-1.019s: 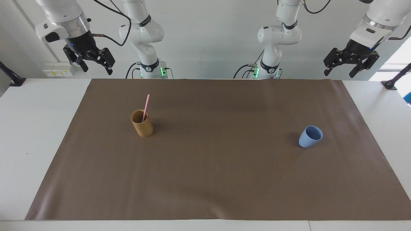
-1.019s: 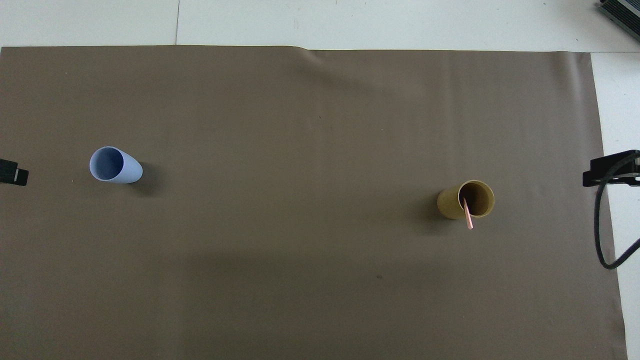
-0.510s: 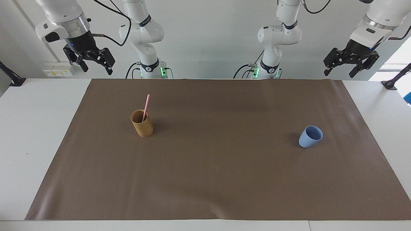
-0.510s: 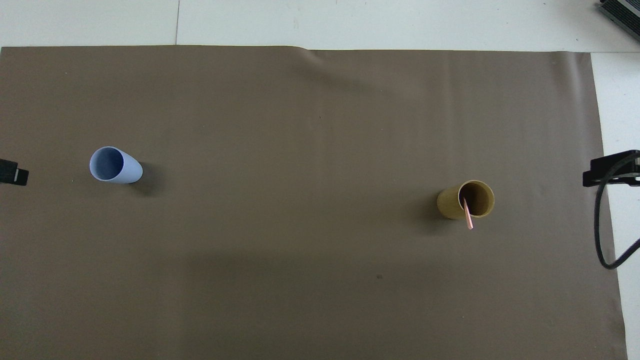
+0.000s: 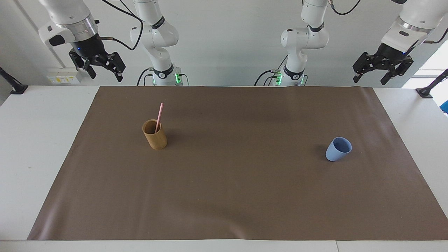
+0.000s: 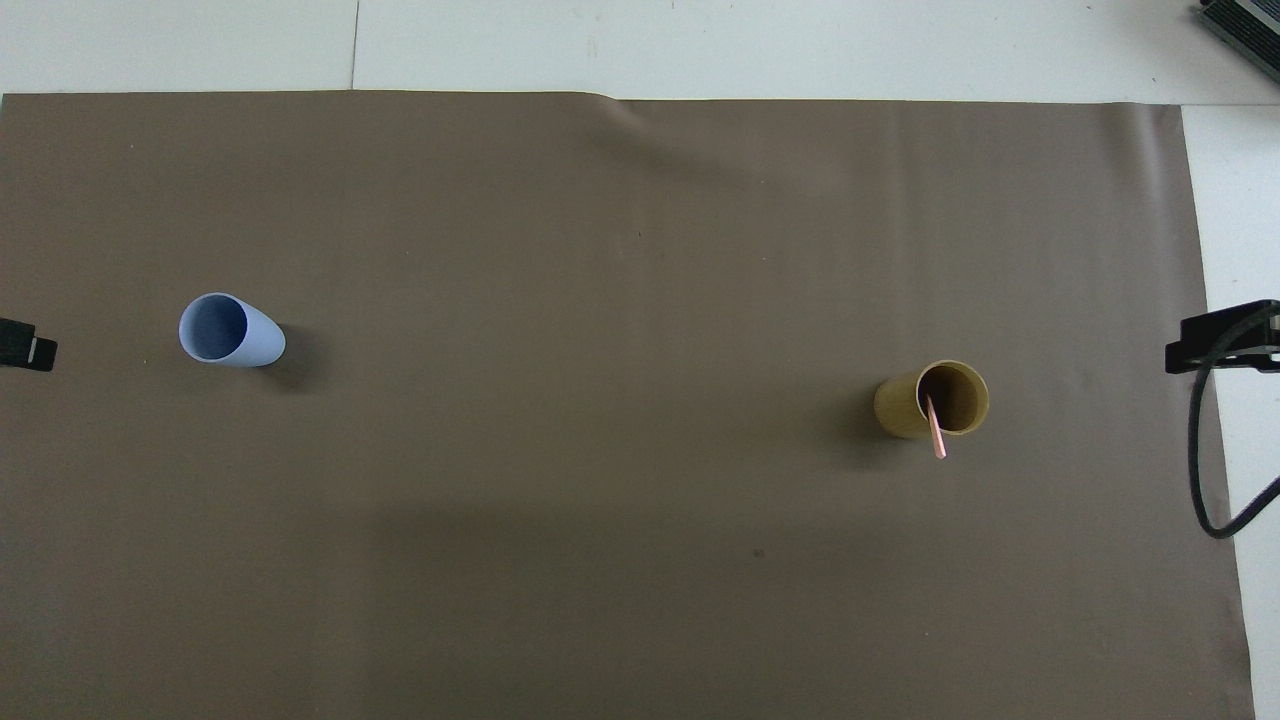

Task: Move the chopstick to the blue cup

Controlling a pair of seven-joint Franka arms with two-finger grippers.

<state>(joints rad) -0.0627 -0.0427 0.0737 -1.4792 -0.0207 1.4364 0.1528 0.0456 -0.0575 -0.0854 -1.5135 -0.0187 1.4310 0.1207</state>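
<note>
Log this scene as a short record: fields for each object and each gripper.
chopstick: standing in tan cup, leaning on its rim
tan cup: upright, toward right arm's end
blue cup: upright, empty, toward left arm's end
mat: brown, under both cups
right gripper: open, raised, empty
left gripper: open, raised, empty

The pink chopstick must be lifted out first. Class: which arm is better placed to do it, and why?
Probably the right arm. The chopstick stands in the tan cup toward that arm's end, where the open right gripper hangs. The left gripper, also open, is up at the blue cup's end.
</note>
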